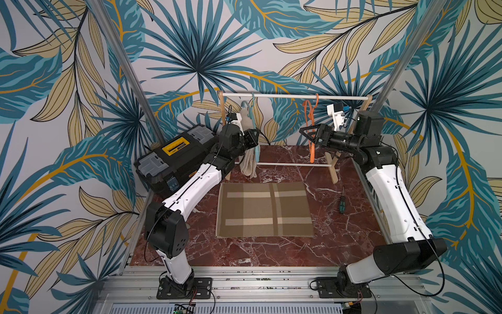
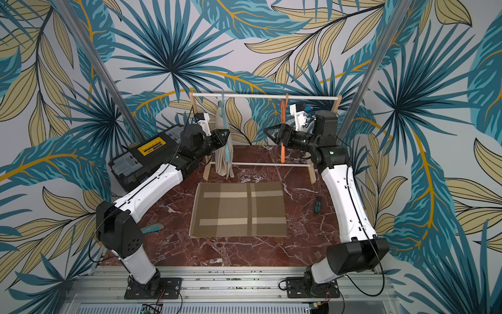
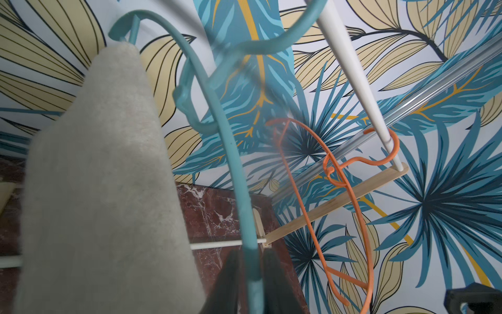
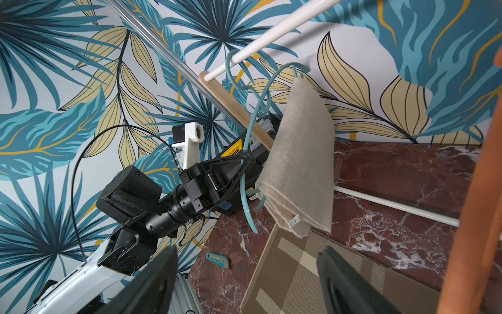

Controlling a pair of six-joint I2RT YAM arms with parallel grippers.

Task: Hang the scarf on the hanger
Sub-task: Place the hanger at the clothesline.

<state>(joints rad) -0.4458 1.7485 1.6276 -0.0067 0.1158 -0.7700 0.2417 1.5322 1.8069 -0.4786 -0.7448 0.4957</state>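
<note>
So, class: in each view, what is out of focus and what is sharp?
Left wrist view: the teal hanger and the scarf, close to the lens, are soft; the wallpaper behind is crisp. Right wrist view: the orange hanger at the edge is a blur, the scarf sharp. Both top views: evenly lit, no glare.

Teal hanger (image 3: 236, 174): hooks over the white rail (image 4: 271, 38) near its left end, hangs straight down. Beige scarf (image 4: 301, 163): hangs folded over the hanger near one end, layered edges down, small label at one low corner.
</note>
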